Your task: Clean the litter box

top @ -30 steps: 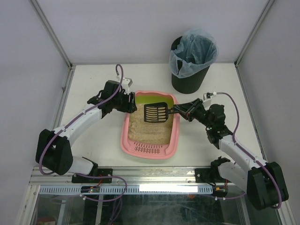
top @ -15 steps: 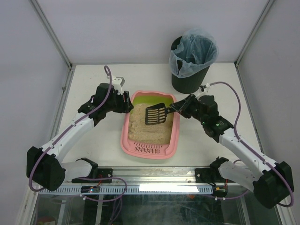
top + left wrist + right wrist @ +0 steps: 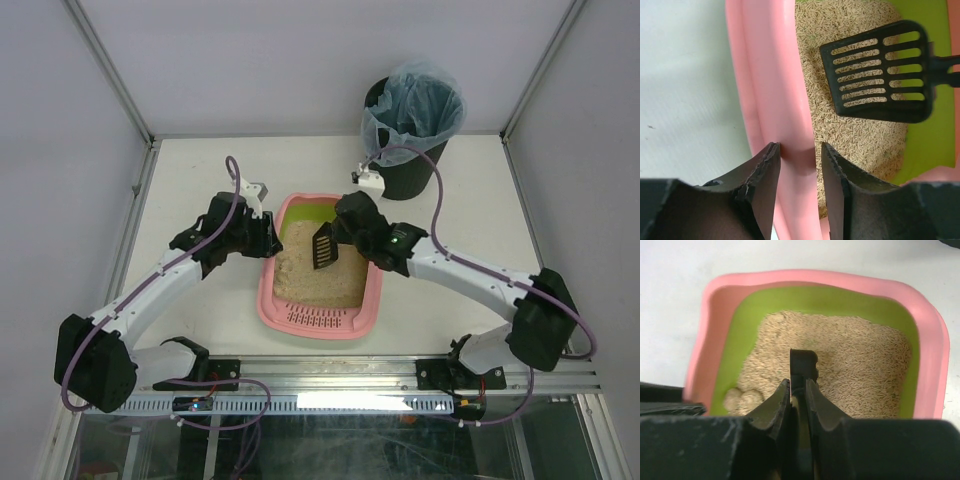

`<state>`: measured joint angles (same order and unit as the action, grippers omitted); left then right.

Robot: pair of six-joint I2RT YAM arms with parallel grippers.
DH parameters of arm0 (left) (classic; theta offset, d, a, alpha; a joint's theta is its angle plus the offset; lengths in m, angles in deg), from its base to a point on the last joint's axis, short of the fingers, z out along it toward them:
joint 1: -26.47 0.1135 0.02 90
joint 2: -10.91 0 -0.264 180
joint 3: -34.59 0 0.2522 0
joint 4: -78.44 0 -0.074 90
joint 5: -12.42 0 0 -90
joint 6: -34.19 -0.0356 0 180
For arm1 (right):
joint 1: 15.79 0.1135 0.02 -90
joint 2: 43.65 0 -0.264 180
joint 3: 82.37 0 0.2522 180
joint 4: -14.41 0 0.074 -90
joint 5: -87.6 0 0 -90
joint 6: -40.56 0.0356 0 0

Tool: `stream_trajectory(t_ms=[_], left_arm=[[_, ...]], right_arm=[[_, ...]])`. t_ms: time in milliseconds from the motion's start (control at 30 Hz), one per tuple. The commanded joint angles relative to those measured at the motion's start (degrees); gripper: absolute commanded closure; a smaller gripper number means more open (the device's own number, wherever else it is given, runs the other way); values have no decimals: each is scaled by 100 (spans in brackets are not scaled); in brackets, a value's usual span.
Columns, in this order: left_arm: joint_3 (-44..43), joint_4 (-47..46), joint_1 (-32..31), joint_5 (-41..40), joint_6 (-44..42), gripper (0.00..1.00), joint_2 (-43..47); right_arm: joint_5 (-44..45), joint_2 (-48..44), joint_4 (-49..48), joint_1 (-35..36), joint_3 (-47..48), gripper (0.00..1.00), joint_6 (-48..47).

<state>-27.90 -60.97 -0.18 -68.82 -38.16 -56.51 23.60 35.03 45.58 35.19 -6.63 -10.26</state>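
The pink litter box [image 3: 372, 290] with beige litter lies mid-table, its lime-green end far. My left gripper [image 3: 271, 240] is closing on its left rim; in the left wrist view the fingers [image 3: 762, 172] straddle the pink rim [image 3: 775, 90]. My right gripper [image 3: 345, 226] reaches over the far end and is shut on the handle of the black slotted scoop [image 3: 324, 247], which hangs tilted on edge above the litter. The scoop's head shows flat in the left wrist view [image 3: 880, 70] and edge-on in the right wrist view [image 3: 803, 362]. Pale clumps [image 3: 742, 399] lie in the litter by the green wall.
A black round bin [image 3: 405, 140] with a bluish bag stands at the back right, just behind my right arm. Enclosure walls stand on the left, right and far sides of the white table [image 3: 200, 180].
My right arm has swung from the right side of the box to over its far end, and the scoop has turned from flat to on edge. The left gripper stays on the left rim.
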Motion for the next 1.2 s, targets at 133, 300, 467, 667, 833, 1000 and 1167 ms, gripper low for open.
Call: stream_trajectory(t_ms=[133,300,467,667,833,1000,1167], left_arm=[[-4,68,-254,49,139,67,-215],[-90,47,-560,-87,131,69,-393],[-92,-5,-716,-169,177,70,-473],[-63,-11,-740,-232,160,71,-448],[-43,-63,-740,-262,142,71,-468],[-27,-69,-745,-325,109,71,-500],[-16,-91,-742,-332,82,72,-492]], right_arm=[[-143,871,97,184,322,100,183],[-1638,1114,-1089,175,-311,100,1031],[-2354,1330,-1998,160,-711,100,1859],[-2213,776,-2673,-119,-1303,100,2252],[-2129,253,-3009,-460,-1678,100,2345],[-1916,-65,-2936,-545,-1709,100,2221],[-1821,-215,-3010,-572,-1781,100,2185]])
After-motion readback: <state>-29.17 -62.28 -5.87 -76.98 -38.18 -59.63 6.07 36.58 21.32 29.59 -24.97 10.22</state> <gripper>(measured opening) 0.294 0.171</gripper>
